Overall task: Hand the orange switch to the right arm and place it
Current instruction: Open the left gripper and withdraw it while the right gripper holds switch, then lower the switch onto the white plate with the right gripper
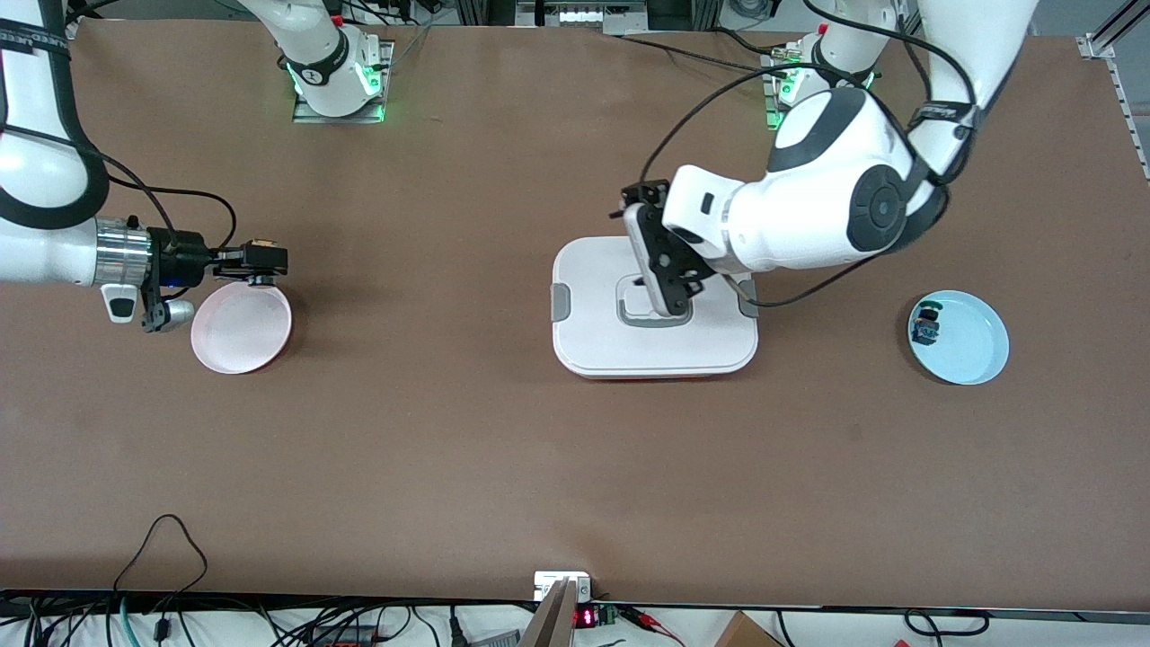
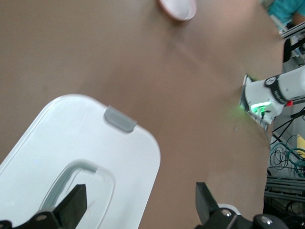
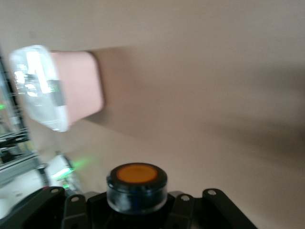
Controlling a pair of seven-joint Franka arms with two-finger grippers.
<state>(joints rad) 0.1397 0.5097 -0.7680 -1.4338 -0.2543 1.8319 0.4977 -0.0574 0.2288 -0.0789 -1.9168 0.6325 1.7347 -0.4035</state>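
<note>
Right pincer (image 1: 262,270) clenched on orange switch (image 3: 137,185) over pink plate's (image 1: 241,331) 12 o'clock rim, left pincer (image 1: 669,289) released above white lidded box (image 1: 654,305), waiting.

Legible text: none. Red digits glow on a small display (image 1: 585,616) at the table's (image 1: 449,449) near edge, unreadable.

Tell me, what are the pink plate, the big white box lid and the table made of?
The pink plate looks like smooth, matte plastic, with one even colour and a thin raised rim. The white lid looks like glossy plastic, its grey clips moulded. The table seems covered by a dull brown mat; what lies underneath cannot be seen.
</note>
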